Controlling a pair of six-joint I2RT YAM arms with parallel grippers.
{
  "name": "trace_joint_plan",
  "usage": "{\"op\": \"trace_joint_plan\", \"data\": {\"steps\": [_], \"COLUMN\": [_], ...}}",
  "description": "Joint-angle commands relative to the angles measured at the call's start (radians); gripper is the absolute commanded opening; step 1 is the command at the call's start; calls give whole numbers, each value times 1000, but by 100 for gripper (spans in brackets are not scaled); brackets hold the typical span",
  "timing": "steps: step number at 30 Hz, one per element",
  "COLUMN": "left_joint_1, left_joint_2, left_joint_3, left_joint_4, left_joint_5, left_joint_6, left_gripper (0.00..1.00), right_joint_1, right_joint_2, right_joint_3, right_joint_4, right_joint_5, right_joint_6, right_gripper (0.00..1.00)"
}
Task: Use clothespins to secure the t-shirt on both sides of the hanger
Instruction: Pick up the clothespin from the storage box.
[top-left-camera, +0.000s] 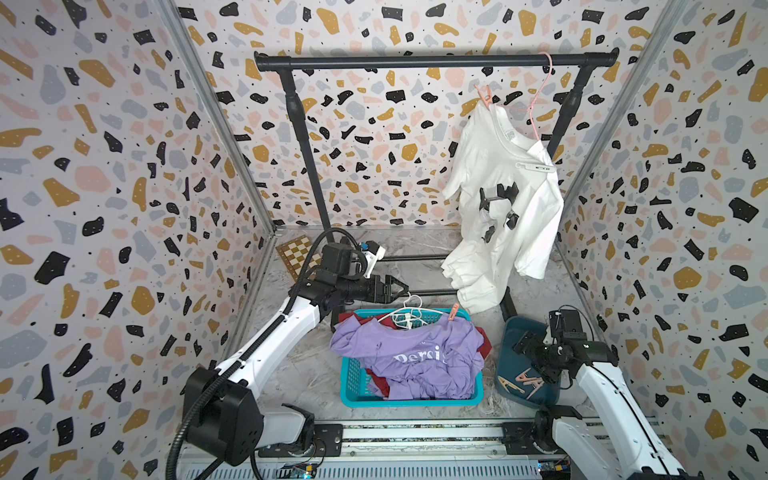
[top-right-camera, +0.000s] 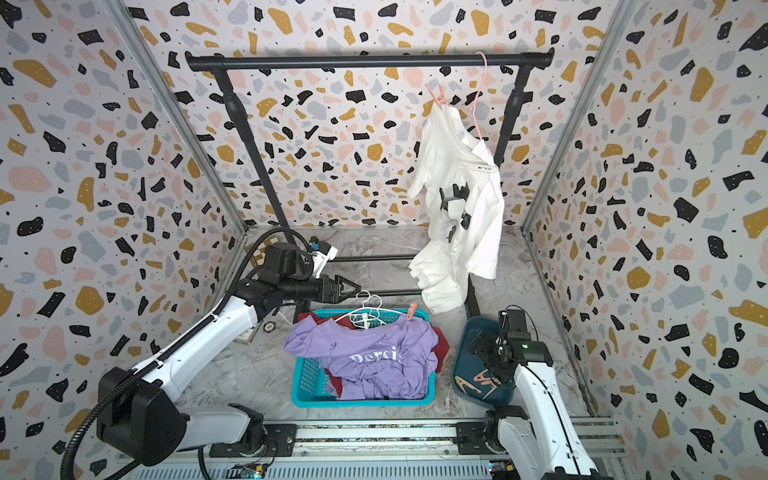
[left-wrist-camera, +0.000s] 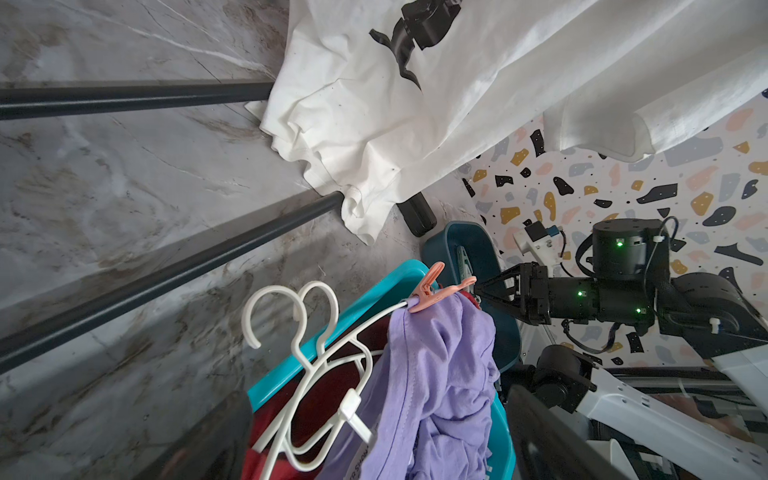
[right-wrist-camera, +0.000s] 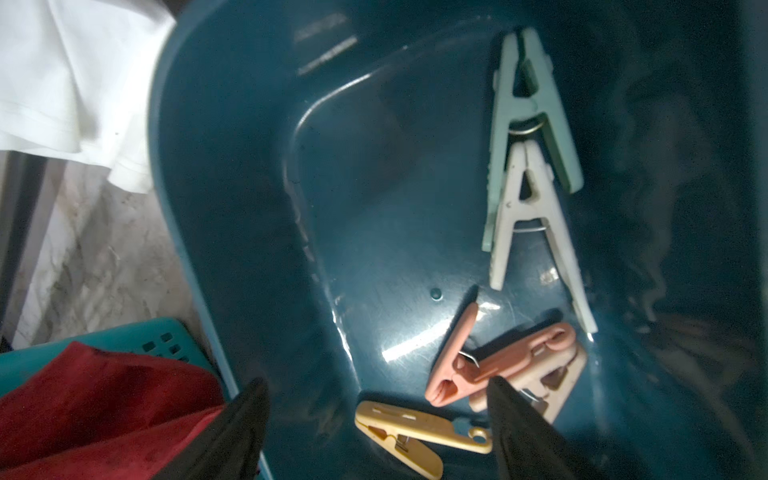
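A white t-shirt (top-left-camera: 503, 199) hangs crooked on a pink hanger (top-left-camera: 540, 95) with one pink clothespin (top-left-camera: 483, 94) on its left shoulder. In the basket lies a purple t-shirt (top-left-camera: 415, 357) on a white hanger (left-wrist-camera: 307, 357). A peach clothespin (left-wrist-camera: 432, 291) is clipped on its shoulder. My left gripper (top-left-camera: 405, 288) hovers open just above the white hanger's hooks, holding nothing. Inside a dark teal bin (right-wrist-camera: 249, 208) my right gripper (right-wrist-camera: 377, 386) stands open. A tan clothespin (right-wrist-camera: 415, 432) lies between its fingers, untouched. Pink (right-wrist-camera: 490, 365), mint (right-wrist-camera: 532, 112) and white (right-wrist-camera: 528, 216) clothespins lie beside it.
The black clothes rack (top-left-camera: 436, 62) spans the back, with its base bars (top-left-camera: 428, 291) on the floor behind the turquoise basket (top-left-camera: 353, 374). Red clothes (top-left-camera: 484, 345) lie under the purple shirt. A chessboard (top-left-camera: 297, 253) lies flat in the far left corner.
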Motion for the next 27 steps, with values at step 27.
{"op": "trace_joint_plan", "data": {"steps": [27], "left_joint_1": [-6], "left_joint_2": [-9], "left_joint_3": [1], "left_joint_4": [57], "left_joint_5": [67], "left_joint_6": [-8], "left_gripper": [92], "right_joint_1": [-1], "right_joint_2": [93], "right_joint_3": [-98], "right_joint_4": [80], "right_joint_5": [15], "right_joint_6": [66], "right_gripper": [61]}}
